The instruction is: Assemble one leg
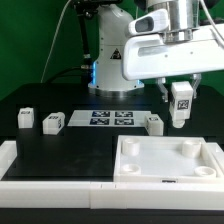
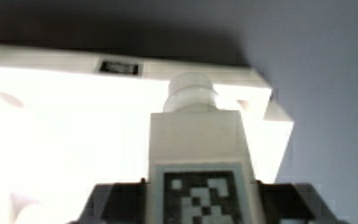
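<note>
My gripper (image 1: pixel 180 97) is shut on a white leg (image 1: pixel 180 104) with a black-and-white tag on its face. It holds the leg upright in the air above the far right part of the large white square tray piece (image 1: pixel 165 172). In the wrist view the leg (image 2: pixel 201 150) runs out from between the dark fingers (image 2: pixel 123 200), its narrow end pointing over the tray piece's corner (image 2: pixel 229 85). Three more legs lie on the black table: one far left (image 1: pixel 25 118), one beside it (image 1: pixel 53 122), one near the middle (image 1: pixel 153 123).
The marker board (image 1: pixel 110 118) lies flat on the table behind the tray piece. A white rail (image 1: pixel 40 185) runs along the table's front and left edge. The robot's base (image 1: pixel 110 60) stands at the back.
</note>
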`<state>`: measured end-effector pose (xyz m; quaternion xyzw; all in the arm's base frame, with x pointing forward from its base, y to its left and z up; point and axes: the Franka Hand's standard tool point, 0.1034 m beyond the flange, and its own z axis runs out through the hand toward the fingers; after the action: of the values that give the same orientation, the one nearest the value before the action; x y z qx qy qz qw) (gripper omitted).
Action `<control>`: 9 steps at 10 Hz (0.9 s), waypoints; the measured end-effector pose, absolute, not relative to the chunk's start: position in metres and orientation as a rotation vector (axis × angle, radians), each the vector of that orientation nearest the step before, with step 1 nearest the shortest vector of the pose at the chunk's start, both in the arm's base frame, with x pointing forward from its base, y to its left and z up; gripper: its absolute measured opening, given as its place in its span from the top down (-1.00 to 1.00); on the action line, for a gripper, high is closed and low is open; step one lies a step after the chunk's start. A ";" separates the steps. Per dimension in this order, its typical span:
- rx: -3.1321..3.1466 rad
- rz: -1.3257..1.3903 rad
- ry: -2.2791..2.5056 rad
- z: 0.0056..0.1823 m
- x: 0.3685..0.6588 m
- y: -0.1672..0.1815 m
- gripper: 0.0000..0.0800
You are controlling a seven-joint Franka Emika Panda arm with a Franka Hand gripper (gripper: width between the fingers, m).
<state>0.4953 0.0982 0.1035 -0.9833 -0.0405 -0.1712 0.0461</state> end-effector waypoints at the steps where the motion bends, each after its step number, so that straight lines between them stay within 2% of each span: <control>1: -2.984 -0.646 -0.155 0.107 0.511 0.096 0.27; 4: -2.968 -0.678 -0.196 0.121 0.557 0.099 0.27; 7: -2.965 -0.659 -0.289 0.113 0.593 0.100 0.27; 9: -2.963 -0.669 -0.284 0.113 0.591 0.100 0.27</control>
<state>0.5915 0.1003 0.1128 -0.9702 -0.0930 -0.2191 0.0454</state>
